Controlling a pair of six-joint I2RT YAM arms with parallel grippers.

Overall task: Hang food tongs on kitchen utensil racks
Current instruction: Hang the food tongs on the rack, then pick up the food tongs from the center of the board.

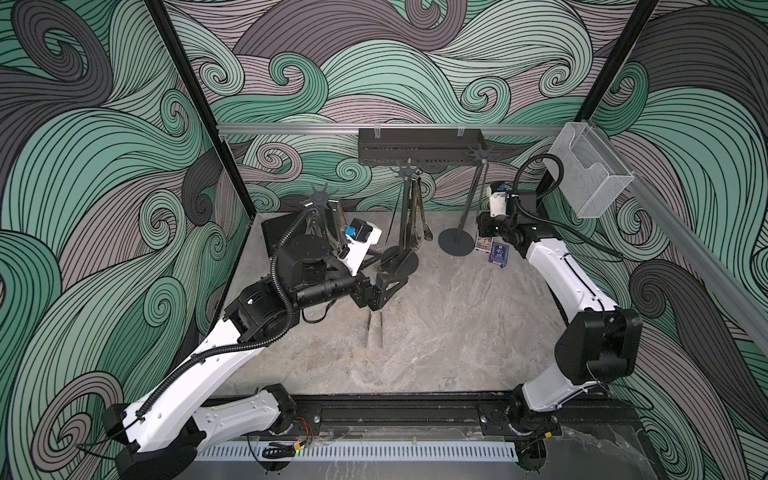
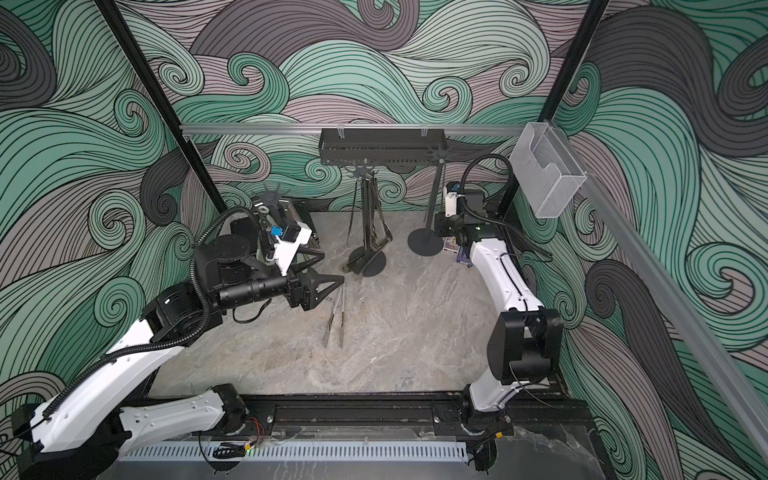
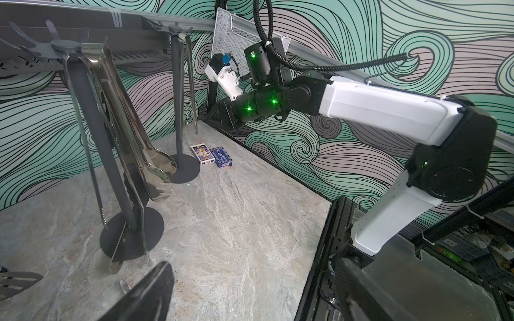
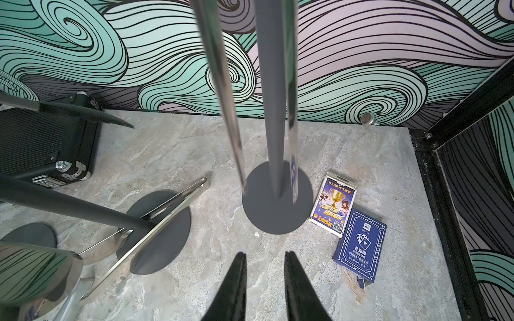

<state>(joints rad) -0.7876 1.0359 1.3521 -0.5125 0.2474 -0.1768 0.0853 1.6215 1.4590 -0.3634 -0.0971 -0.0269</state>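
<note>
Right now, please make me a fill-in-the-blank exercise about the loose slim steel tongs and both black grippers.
The slim steel tongs lie flat on the grey marble-patterned ___.
High above them, the left gripper has its jaws ___.
The right gripper, facing the dark grey pole rack, holds ___.
Missing words: table; open; nothing.

- Thin steel tongs [image 1: 374,329] lie flat on grey marbled counter [image 1: 457,332], one end hidden under left gripper [image 1: 384,272]; fingers [image 1: 391,286] spread wide.
- Middle dark grey pole rack [image 1: 404,232]: several metal tongs [image 1: 417,216] hanging from crown.
</note>
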